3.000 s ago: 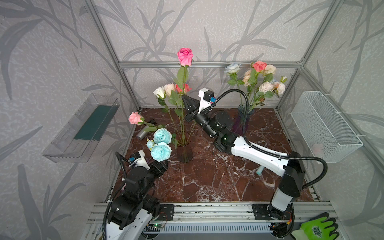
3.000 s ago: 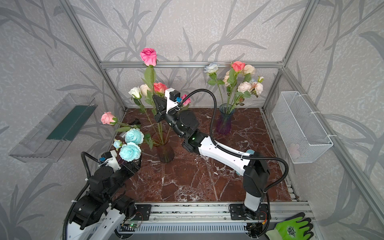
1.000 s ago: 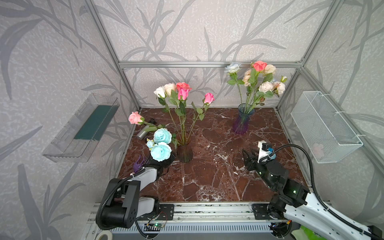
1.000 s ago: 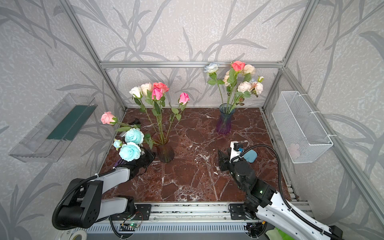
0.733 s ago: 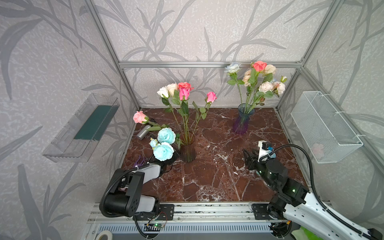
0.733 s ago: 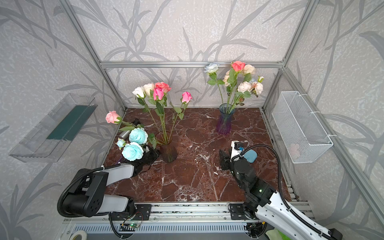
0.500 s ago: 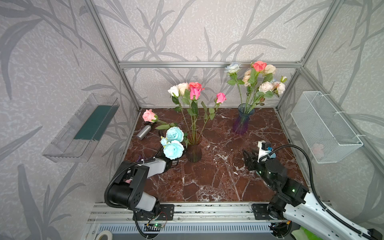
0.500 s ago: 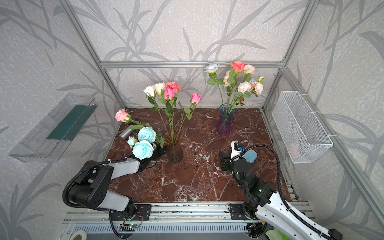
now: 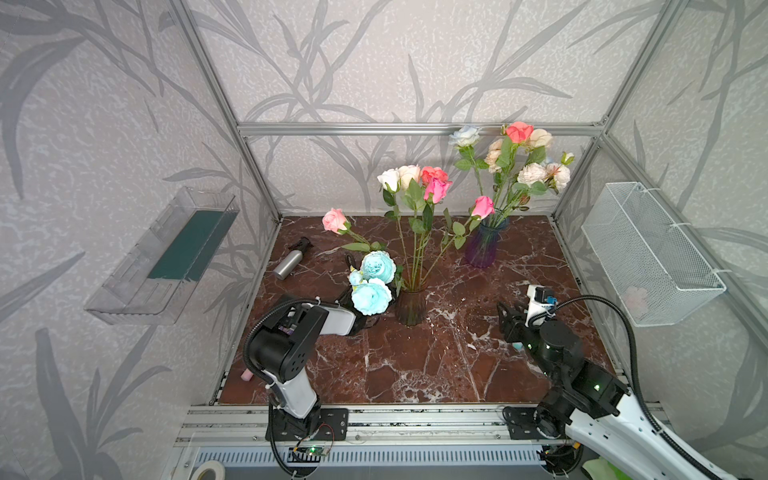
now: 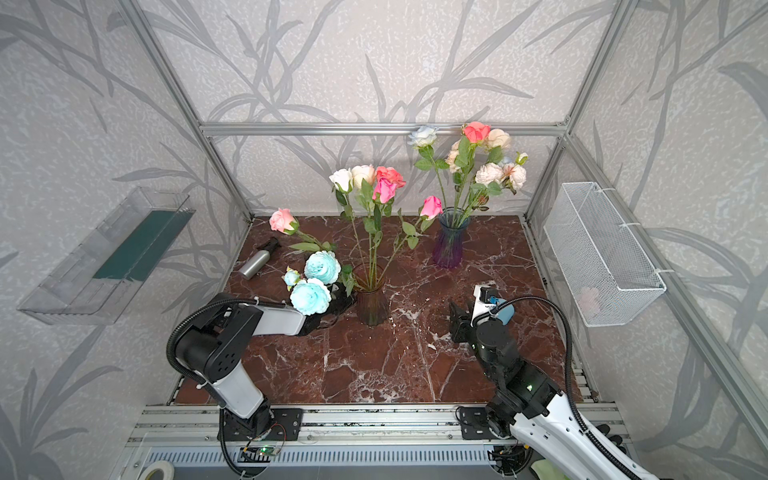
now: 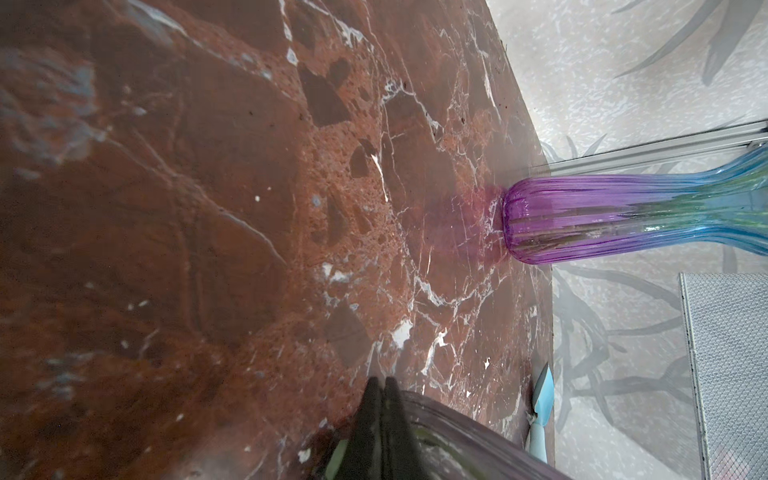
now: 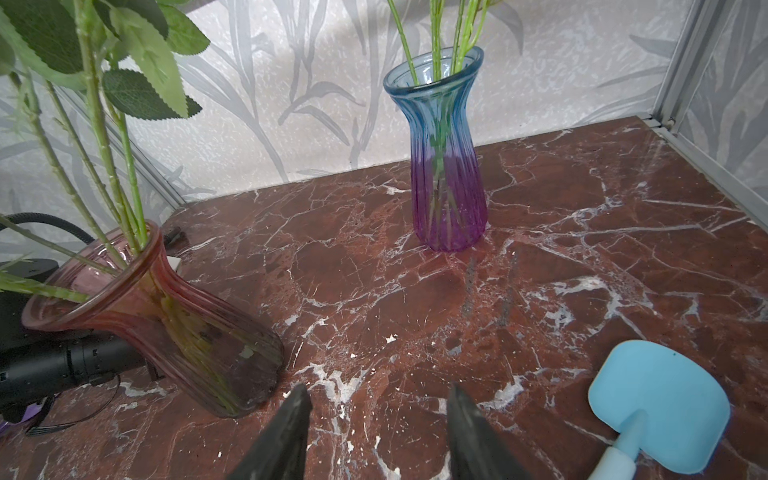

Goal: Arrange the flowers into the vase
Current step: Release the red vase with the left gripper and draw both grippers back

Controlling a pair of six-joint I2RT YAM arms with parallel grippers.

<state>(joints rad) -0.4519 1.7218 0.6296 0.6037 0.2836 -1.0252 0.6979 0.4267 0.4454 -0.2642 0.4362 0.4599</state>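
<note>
- Standing in two vases, the flowers have long green leafy stems and white, cream, coral, pink and teal heads.
- Brown vase, centre of the table: white, cream, coral and pink heads stand high; teal heads droop to its left.
- Purple-blue vase, far right: white, coral and cream heads.
- Left gripper: fingers pressed together just beside the brown vase; no hold discernible.
- Right gripper: half open, empty, near right.

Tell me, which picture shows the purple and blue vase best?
The right wrist view: the purple and blue vase stands whole there, rim to base, close and sharp, with green stems inside. The left wrist view shows the vase with its rim cut off. In both top views the vase is small, at the back.
</note>
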